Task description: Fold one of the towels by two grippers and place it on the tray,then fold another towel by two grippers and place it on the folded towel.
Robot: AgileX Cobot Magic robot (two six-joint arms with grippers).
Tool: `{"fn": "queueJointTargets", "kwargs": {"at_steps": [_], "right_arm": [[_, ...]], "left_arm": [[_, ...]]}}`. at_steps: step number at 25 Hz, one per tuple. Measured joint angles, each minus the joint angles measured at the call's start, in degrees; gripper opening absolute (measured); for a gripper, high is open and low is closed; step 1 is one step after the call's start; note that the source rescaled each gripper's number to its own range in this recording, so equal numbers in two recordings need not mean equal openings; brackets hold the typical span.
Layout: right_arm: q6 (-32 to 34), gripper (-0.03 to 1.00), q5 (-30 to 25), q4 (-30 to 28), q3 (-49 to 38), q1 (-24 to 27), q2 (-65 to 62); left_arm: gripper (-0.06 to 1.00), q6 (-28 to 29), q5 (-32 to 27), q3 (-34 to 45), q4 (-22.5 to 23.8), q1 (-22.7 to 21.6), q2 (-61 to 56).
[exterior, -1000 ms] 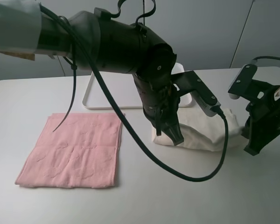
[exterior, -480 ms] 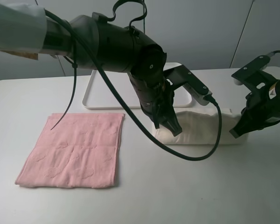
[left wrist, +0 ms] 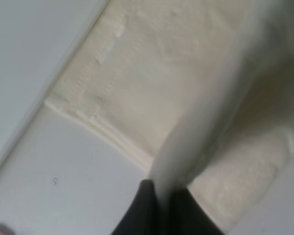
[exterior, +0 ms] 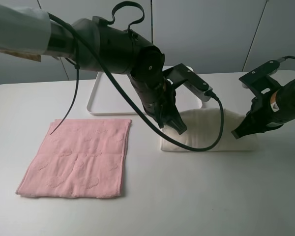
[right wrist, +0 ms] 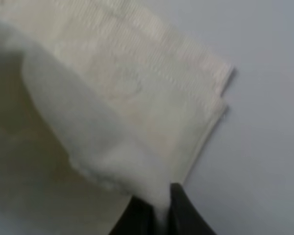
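A cream, off-white terry cloth towel [exterior: 206,136] lay on the white tabletop [exterior: 187,201], right of centre and just on the near side of the flat white rectangular plastic tray [exterior: 99,104]. None of it rested on the tray. It was doubled into a long band running left to right, and the upper layer bulged up as a soft ridge along it.

The left black claw gripper [exterior: 180,130] reached across the middle to the band's left end. In the left wrist view its jaws [left wrist: 161,198] were clenched on a raised pleat of the cream cloth [left wrist: 152,83], above stacked layered edges lying flat on the table. The right black claw gripper [exterior: 236,134] was at the band's right end. The right wrist view showed its tips [right wrist: 159,208] pinched together on a lifted fold of the same towel [right wrist: 147,103], beside a stepped corner.

A pale pink terry cloth towel [exterior: 78,157] lay spread flat at the near left, well apart from both grippers.
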State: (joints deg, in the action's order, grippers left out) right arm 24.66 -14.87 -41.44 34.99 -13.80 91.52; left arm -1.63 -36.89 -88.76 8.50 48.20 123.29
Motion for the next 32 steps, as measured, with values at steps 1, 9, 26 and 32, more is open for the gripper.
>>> {"fn": "queueJointTargets", "kwargs": {"at_steps": [1, 9, 26, 32], "right_arm": [[2.04, 0.01, 0.51, -2.42, 0.00, 0.00, 0.00], [17.26, 0.01, 1.44, -18.69, 0.00, 0.00, 0.00], [30.52, 1.00, -3.27, -19.97, 3.65, 0.00, 0.91], [2.10, 1.00, -13.04, 5.62, 15.72, 0.00, 3.08]], "left_arm": [[0.00, 0.00, -0.02, 0.00, 0.00, -0.13, 0.44], [0.00, 0.51, 1.09, 0.00, 0.13, -0.22, 1.52], [0.96, 8.76, -5.48, -2.22, -1.42, -2.21, 1.86], [0.96, 12.21, -14.85, -10.25, -4.62, -6.70, 4.12]]}}
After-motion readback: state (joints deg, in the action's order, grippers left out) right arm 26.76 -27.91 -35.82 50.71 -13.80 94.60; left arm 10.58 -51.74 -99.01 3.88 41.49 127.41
